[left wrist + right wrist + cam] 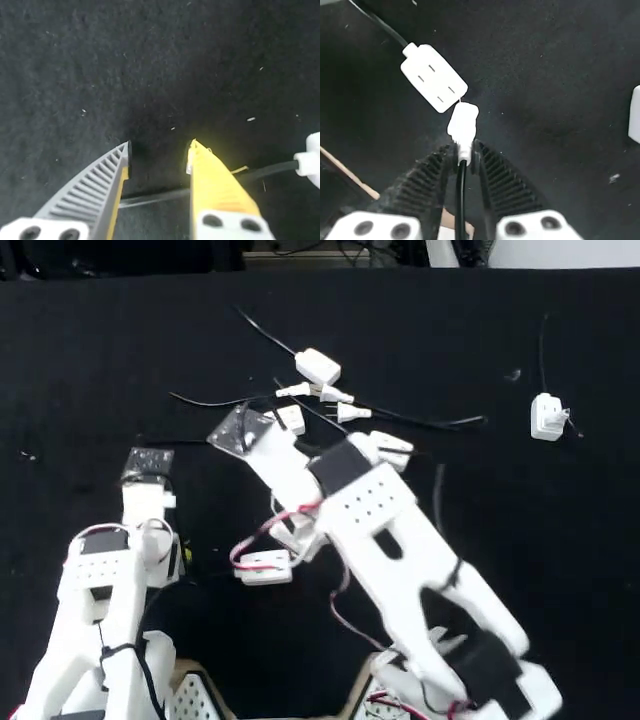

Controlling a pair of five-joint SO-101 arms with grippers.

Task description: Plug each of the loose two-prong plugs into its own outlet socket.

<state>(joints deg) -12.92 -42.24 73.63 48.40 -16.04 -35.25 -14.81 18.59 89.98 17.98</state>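
My right gripper (465, 150) is shut on the rear of a white two-prong plug (463, 122), where its black cable leaves. The plug's front sits just at the edge of a white outlet socket block (434, 77) lying slots-up on the black cloth. From above, the socket block (318, 367) lies between my grippers, with loose plugs (335, 395) (355, 412) and their cables farther back. My left gripper (159, 147) is open low over the cloth, a black cable (150, 199) crossing under its fingers. The socket block's cable end (311, 161) lies off to one side of it.
A white wall adapter (547, 417) lies apart at the right. Another white block (635, 115) shows at the edge of the right wrist view. Black cables (430, 422) run across the middle. The left arm (147, 465) stands at the left, over bare cloth.
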